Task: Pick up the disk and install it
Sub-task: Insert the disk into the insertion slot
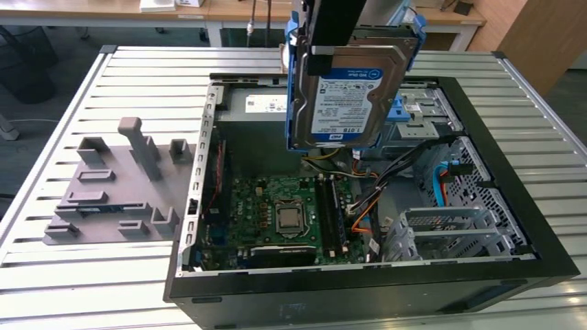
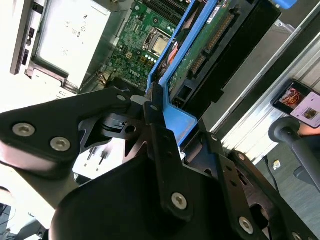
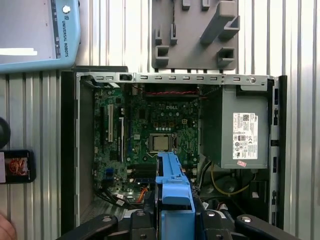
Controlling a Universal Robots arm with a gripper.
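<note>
**Disk held upright over the open case**

The claw [image 1: 335, 51] is closed on the disk [image 1: 353, 96], gripping it by its top end. In the exterior view the disk hangs upright, its white-and-blue label facing the camera and its blue carrier showing along both long sides. It is in the air above the open computer case [image 1: 367, 292], over the far half of the interior, and is not seated in any bay.

In the second wrist view the claw [image 2: 152, 107] has a black finger [image 2: 165, 165] lying flat against the carrier's blue edge. The disk [image 2: 200, 45] shows its green circuit board beyond it. In the first wrist view the claw [image 3: 174, 220] looks straight down. There the narrow blue edge of the disk [image 3: 172, 175] lies over the motherboard [image 3: 150, 115], just beside the processor [image 3: 161, 143].

The grey power-supply box [image 3: 225, 125], with its white sticker, sits in a corner of the case. In the exterior view a grey metal cage [image 1: 449, 223] stands in the near corner on the exterior view's right.

The case rests on a slatted metal bench [image 1: 110, 275]. A grey fixture plate [image 1: 119, 185] with upright blocks lies beside it on the exterior view's left. A phone [image 3: 17, 166] lies on the bench outside the case.
</note>
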